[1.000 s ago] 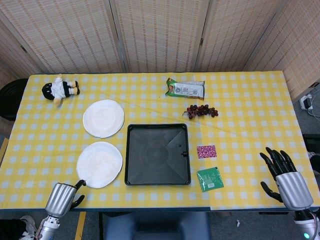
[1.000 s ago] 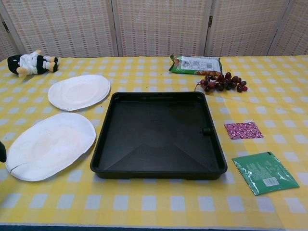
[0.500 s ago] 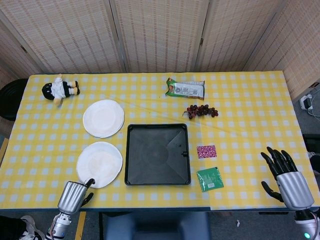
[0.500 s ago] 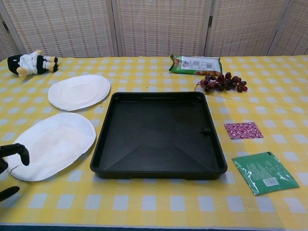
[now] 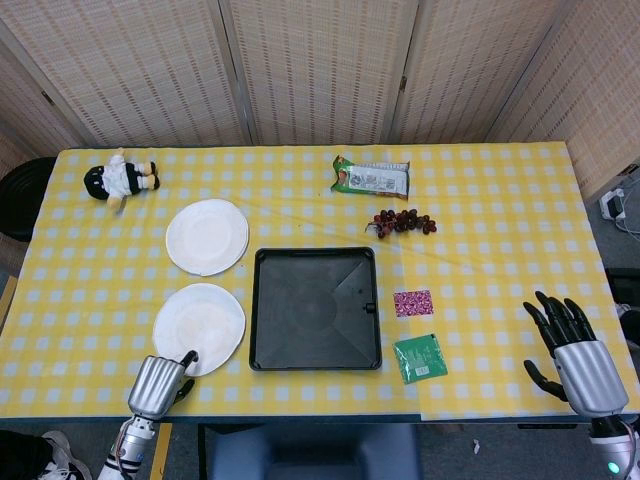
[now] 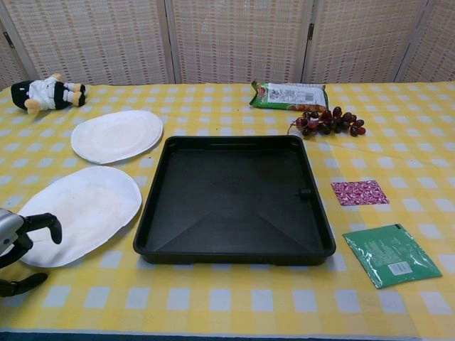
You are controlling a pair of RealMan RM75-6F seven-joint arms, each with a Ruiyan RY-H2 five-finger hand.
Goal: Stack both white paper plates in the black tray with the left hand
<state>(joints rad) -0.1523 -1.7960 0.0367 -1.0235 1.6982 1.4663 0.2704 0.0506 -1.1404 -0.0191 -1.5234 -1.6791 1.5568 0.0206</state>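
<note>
Two white paper plates lie left of the black tray point(image 5: 312, 312) point(image 6: 234, 202). The near plate point(image 5: 200, 322) point(image 6: 87, 207) is beside the tray's left wall, and the far plate point(image 5: 207, 236) point(image 6: 117, 135) lies behind it. My left hand point(image 5: 160, 382) point(image 6: 17, 247) is at the near plate's front-left edge, one finger curved over the rim and the thumb lower down by the cloth; it holds nothing. My right hand point(image 5: 572, 355) hovers at the table's front right corner with its fingers spread and empty. The tray holds nothing.
A plush toy point(image 5: 121, 180) point(image 6: 46, 93) lies at the back left. A green snack bag point(image 5: 371, 178) point(image 6: 288, 95) and grapes point(image 5: 403, 220) point(image 6: 325, 121) are behind the tray. A pink packet point(image 5: 413, 302) point(image 6: 359, 192) and a green packet point(image 5: 421, 357) point(image 6: 392, 253) lie to its right.
My left hand has moved right and inward along the front edge, and its finger now reaches over the near plate's rim. The right hand and both plates stay where they were.
</note>
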